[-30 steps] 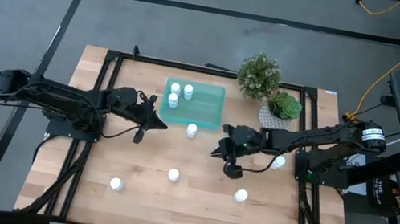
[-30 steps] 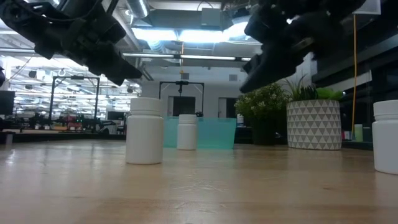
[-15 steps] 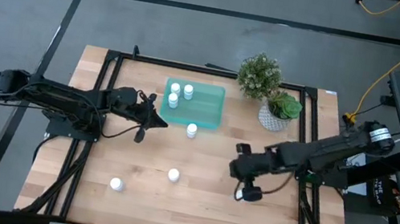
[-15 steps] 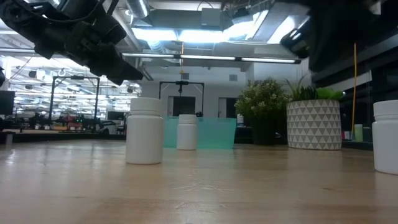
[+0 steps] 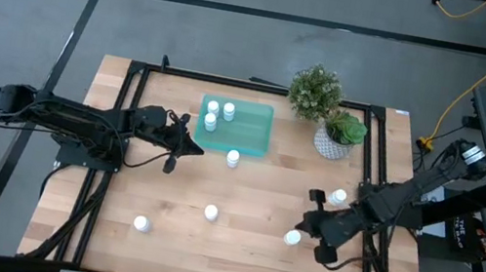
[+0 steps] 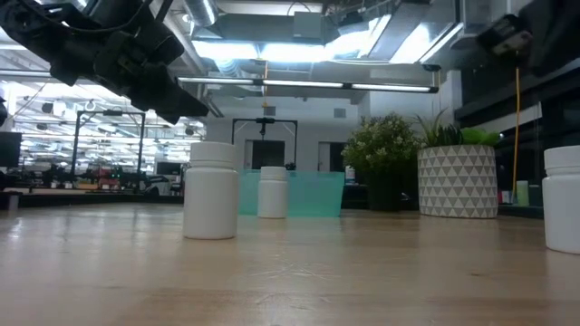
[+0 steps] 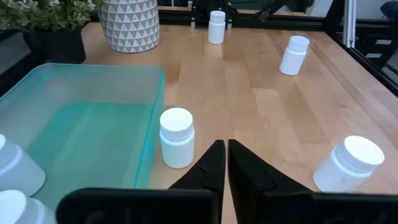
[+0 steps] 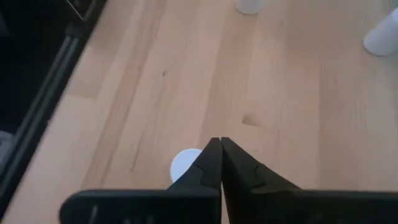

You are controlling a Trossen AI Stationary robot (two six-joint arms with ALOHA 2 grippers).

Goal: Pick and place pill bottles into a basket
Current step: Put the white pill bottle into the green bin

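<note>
Right gripper [image 5: 307,226] first: swung across from mid-table near the basket [image 5: 251,133] to the right front, pressed together on nothing, tips now just beside a pill bottle [image 5: 292,236] standing there. Left gripper [image 5: 193,151] likewise pressed together and empty, unmoved off the basket's left-front corner. Means nothing delivered by this swing: three bottles in the basket, five loose on the table [image 5: 252,256], and probably must spread before taking the near one.
</note>
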